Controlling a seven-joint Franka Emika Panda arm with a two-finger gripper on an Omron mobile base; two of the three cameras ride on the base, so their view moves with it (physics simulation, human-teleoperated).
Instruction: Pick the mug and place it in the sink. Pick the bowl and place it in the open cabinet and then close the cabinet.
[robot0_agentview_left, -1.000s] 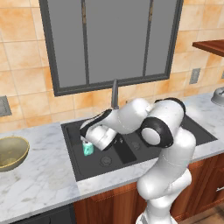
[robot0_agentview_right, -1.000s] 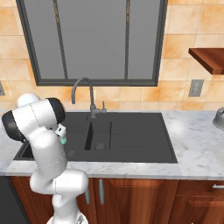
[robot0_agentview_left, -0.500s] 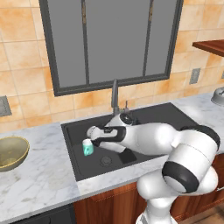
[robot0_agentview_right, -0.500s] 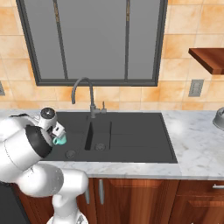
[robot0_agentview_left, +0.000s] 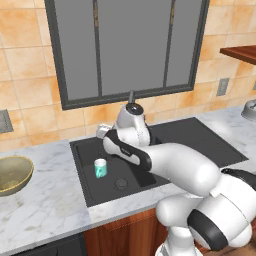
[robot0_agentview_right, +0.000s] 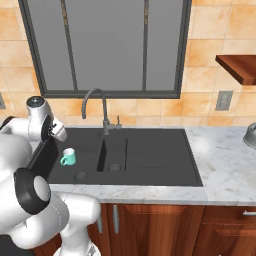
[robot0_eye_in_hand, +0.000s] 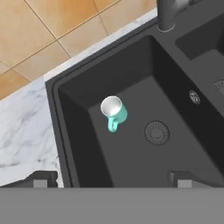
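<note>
The small teal mug (robot0_agentview_left: 100, 168) (robot0_agentview_right: 68, 157) (robot0_eye_in_hand: 114, 111) stands upright on the floor of the black sink's (robot0_agentview_left: 200, 135) (robot0_agentview_right: 155, 155) (robot0_eye_in_hand: 144, 83) left basin, free of any grip. My gripper (robot0_agentview_left: 103, 134) (robot0_agentview_right: 57, 134) (robot0_eye_in_hand: 112, 178) hangs above the mug and a little toward the front of the basin, open and with nothing between its fingers. On the counter at the far left rests the olive-tan bowl (robot0_agentview_left: 12, 172). A reddish-brown edge of the cabinet (robot0_agentview_left: 240, 52) (robot0_agentview_right: 240, 67) juts in at the upper right.
A grey gooseneck faucet (robot0_agentview_right: 95, 100) (robot0_eye_in_hand: 166, 13) rises behind the sink's divider. On the counter at the far right sits a grey metallic rounded object (robot0_agentview_left: 249, 109) (robot0_agentview_right: 250, 135). Wooden drawers (robot0_agentview_right: 225, 225) run below the counter. A dark window fills the wall behind.
My hand has lifted up and back from beside the mug as the arm swung round. The mug stays upright in the left basin.
</note>
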